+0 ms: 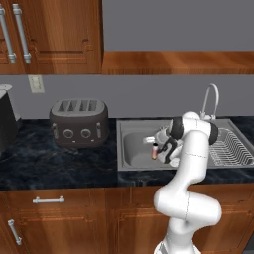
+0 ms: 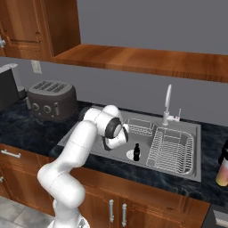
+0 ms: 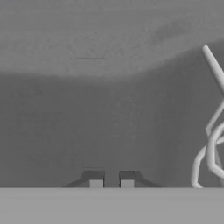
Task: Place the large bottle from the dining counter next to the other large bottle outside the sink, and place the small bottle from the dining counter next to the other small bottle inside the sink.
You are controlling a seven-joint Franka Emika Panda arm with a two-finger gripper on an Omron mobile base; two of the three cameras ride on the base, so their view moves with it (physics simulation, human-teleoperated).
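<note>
A small bottle (image 1: 155, 151) stands upright in the sink (image 1: 133, 149), by the drain; in the right base view it is the dark small bottle (image 2: 136, 152). My gripper (image 1: 162, 153) hangs low inside the basin right beside it, apart from it. In the hand view the gripper (image 3: 111, 180) is partly open, with nothing between its fingertips (image 3: 96, 181) and the grey basin wall ahead. A large bottle (image 2: 222, 171) stands on the counter to the right of the sink (image 2: 156, 171). The dining counter is out of view.
A wire dish rack (image 2: 171, 151) fills the sink's right part, and its wires (image 3: 212, 148) show close on the hand view's right. The faucet (image 1: 211, 99) rises behind the sink. A toaster (image 1: 79, 121) stands on the dark counter (image 1: 44, 163) to the left.
</note>
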